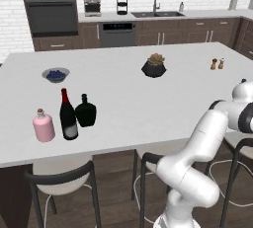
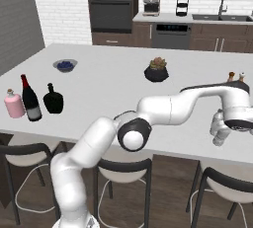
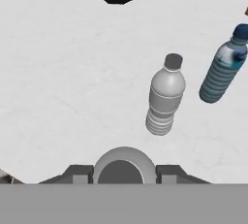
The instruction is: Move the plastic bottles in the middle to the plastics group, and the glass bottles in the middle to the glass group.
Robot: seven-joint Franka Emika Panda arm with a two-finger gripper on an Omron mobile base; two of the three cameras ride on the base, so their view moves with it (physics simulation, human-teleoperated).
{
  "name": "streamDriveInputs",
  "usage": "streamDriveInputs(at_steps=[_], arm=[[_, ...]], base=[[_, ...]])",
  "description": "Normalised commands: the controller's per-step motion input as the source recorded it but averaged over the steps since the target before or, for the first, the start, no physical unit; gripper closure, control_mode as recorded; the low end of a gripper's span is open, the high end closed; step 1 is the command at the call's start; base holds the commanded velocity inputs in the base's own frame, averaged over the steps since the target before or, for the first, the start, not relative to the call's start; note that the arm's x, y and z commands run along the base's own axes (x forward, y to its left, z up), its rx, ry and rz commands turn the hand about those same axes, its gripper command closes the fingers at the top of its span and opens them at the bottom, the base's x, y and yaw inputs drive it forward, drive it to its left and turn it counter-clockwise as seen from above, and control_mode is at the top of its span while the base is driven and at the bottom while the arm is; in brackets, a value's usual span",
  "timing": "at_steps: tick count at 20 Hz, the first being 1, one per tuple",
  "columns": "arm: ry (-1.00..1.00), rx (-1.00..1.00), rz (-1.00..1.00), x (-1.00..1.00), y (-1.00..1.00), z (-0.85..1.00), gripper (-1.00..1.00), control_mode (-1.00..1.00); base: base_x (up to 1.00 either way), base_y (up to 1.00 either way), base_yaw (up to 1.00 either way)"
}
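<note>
A small clear plastic bottle (image 3: 164,97) with a dark grey cap stands upright on the white counter, ahead of my gripper (image 3: 123,172) and slightly right of it. The gripper's dark fingertips stand on either side of another grey-capped bottle. The translucent blue bottle (image 3: 224,70) with a dark cap stands a short gap to the first bottle's right. At the counter's left front, the tall dark wine bottle (image 1: 67,116) stands between the pink corked bottle (image 1: 43,126) and the squat black flask (image 1: 85,111).
A black plant pot (image 1: 154,66) sits mid-counter, and a bowl of blueberries (image 1: 55,75) at the back left. Two orange-brown shakers (image 1: 217,64) stand at the right. Stools line the counter's front edge (image 1: 99,150).
</note>
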Motion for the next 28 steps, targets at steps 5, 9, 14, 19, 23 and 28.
streamDriveInputs(at_steps=[5,9,14,19,23,28], arm=[[-0.02,0.0,0.1,0.3,-0.17,-0.12,1.0,-1.0],[0.0,0.0,0.04,0.06,-0.22,-0.01,1.0,-1.0],[0.04,-0.07,0.0,0.03,-0.05,0.0,1.0,-1.0],[0.12,-0.16,0.0,0.26,0.0,0.0,1.0,-1.0],[0.04,-0.1,0.0,0.26,0.0,0.0,1.0,-1.0],[0.0,0.0,0.02,0.02,-0.04,0.0,1.0,-1.0]], base=[[0.0,0.0,0.0],[0.0,0.0,0.0],[0.0,0.0,0.0],[0.0,0.0,0.0],[0.0,0.0,0.0],[0.0,0.0,0.0]])
